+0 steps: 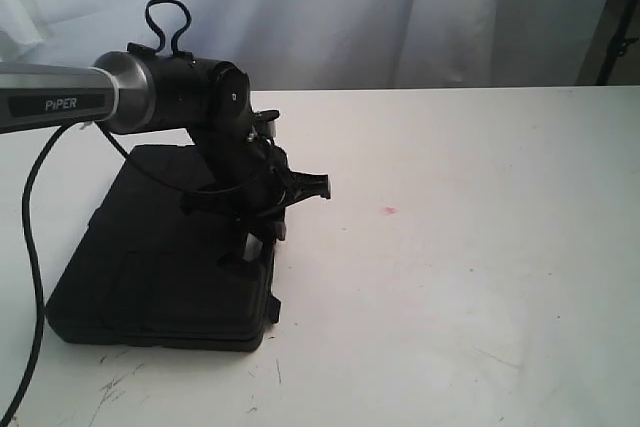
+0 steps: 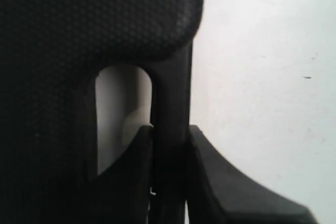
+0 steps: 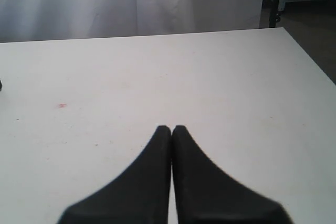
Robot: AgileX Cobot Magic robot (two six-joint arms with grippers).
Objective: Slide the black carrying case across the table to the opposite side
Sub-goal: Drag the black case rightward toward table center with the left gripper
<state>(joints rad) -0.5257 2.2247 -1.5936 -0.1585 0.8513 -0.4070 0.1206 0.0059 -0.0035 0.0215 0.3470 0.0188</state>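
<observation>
I'm judging the black carrying case (image 1: 160, 257), lying flat by the bench's (image 1: 480, 247) near left corner, as rigid and probably hefty; left gripper (image 2: 169, 136) is clamping its handle (image 2: 170, 98) — the natural hold; right gripper (image 3: 171, 129) is hanging pressed together, empty.

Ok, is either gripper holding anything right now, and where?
Left gripper grips the black case by its handle bar, fingers either side. Right gripper is shut, empty.
</observation>
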